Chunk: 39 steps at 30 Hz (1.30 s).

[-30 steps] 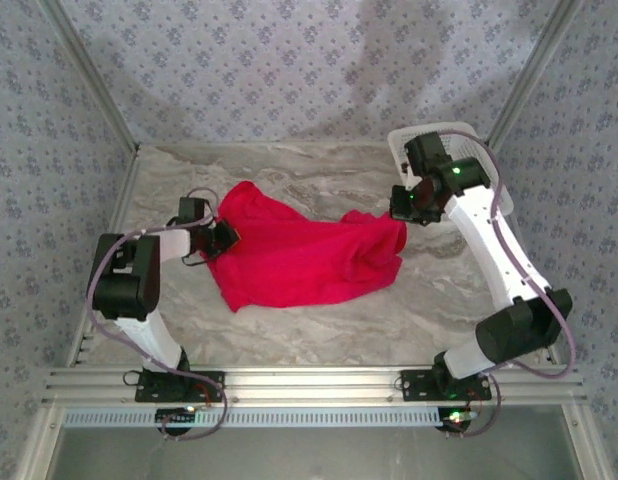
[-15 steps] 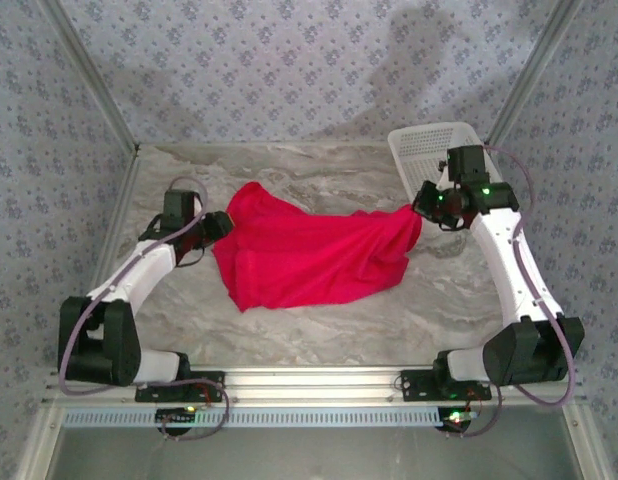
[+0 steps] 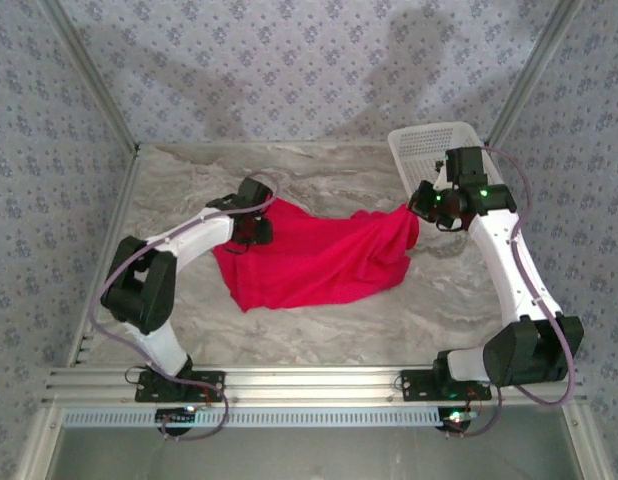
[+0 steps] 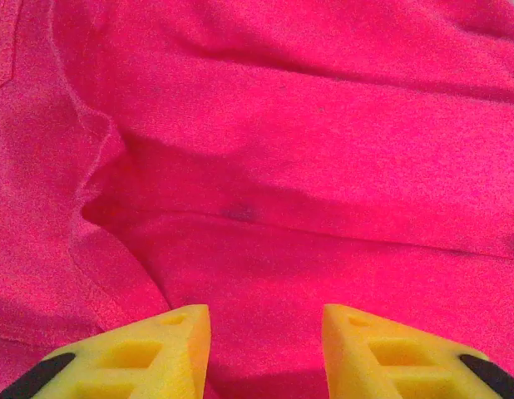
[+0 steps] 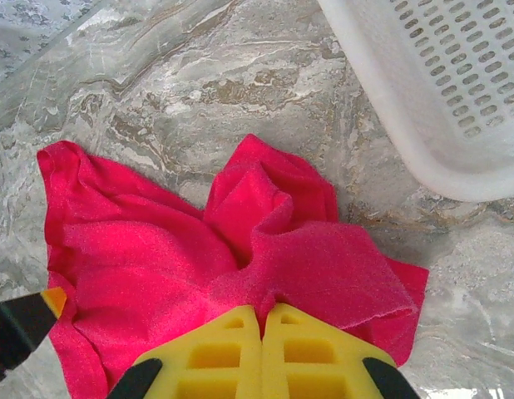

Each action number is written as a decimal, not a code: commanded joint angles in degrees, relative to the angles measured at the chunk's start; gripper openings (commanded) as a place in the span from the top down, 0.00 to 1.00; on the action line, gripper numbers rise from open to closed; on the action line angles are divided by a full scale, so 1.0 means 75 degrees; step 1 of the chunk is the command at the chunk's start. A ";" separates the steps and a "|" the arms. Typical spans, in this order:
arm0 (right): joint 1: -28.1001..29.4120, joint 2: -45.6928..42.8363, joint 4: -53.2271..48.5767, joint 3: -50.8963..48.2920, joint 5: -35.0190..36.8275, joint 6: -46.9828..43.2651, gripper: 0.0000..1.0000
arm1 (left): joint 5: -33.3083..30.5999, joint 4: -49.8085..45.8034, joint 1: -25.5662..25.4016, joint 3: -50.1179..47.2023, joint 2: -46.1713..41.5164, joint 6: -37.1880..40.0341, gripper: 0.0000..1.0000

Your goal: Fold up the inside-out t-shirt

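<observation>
Though soft, red tee point(image 3: 319, 265) lies rumpled w/ creases.

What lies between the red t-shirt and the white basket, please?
A bare strip of marble table separates the t-shirt from the basket, seen in the right wrist view.

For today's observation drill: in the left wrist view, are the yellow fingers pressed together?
No, the left gripper stands open, with the t-shirt showing in the gap.
</observation>
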 commanded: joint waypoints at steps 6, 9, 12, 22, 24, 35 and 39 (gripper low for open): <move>-0.0321 -0.0055 -0.0146 -0.0112 -0.0253 -0.0119 1.00 | -0.0992 -0.1437 -0.0139 0.0017 0.0578 0.0466 0.63; -0.0411 -0.0055 -0.0155 -0.0089 -0.0323 -0.0132 1.00 | -0.1123 -0.1497 -0.0064 -0.0113 0.0440 0.0454 0.79; -0.0486 -0.0058 -0.0208 -0.0031 -0.0302 -0.0172 1.00 | -0.1181 -0.1534 0.0076 -0.0107 0.0112 0.0472 0.93; -0.0745 -0.0147 -0.0400 0.0232 -0.0208 -0.0235 1.00 | -0.0227 -0.1196 0.0832 -0.0025 -0.1172 0.0351 1.00; -0.0789 -0.0136 -0.0396 0.0341 -0.0193 -0.0182 1.00 | 0.0604 -0.0472 0.1102 -0.0364 -0.1697 0.0128 1.00; -0.1117 0.0088 -0.0263 0.1867 -0.0417 0.0129 1.00 | 0.4641 0.4600 0.3324 -0.1817 -0.3959 -0.3124 1.00; -0.1780 0.0249 -0.0025 0.3075 -0.1298 0.0570 1.00 | 0.5331 0.5434 0.4272 -0.0883 -0.4019 -0.4268 1.00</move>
